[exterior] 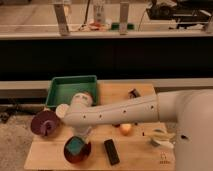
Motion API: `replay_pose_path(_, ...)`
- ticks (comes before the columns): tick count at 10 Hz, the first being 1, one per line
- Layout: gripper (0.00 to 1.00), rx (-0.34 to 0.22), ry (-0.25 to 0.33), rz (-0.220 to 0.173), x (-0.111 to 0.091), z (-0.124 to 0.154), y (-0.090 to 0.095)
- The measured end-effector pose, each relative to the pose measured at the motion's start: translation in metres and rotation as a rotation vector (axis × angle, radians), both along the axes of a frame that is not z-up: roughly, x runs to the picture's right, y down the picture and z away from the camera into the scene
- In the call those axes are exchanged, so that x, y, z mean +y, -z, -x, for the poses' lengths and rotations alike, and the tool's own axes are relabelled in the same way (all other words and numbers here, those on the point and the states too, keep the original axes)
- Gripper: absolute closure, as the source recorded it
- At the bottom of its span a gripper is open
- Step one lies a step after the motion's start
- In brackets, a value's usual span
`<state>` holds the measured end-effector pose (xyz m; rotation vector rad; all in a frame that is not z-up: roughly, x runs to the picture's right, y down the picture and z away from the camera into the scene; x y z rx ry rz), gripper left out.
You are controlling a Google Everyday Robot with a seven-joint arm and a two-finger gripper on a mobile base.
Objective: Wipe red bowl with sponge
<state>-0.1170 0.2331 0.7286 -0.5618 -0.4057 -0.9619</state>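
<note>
The red bowl sits at the front left of the wooden table. The teal-green sponge lies inside it. My white arm reaches in from the right across the table. My gripper points down at the bowl's far rim, just above and behind the sponge, and is mostly hidden by the arm. I cannot tell whether it touches the sponge.
A green tray stands at the back left. A purple dish and a white cup are left of the arm. An orange fruit, a black block, a small dark item and a white-green item lie to the right.
</note>
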Motion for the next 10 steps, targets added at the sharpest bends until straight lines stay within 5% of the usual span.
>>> replay_pose_path(5,0.96,-0.060,-0.014,0.041,0.005,-0.005,-0.007)
replay_pose_path(10,0.96,-0.106,0.009,0.039,0.000,0.011,-0.008)
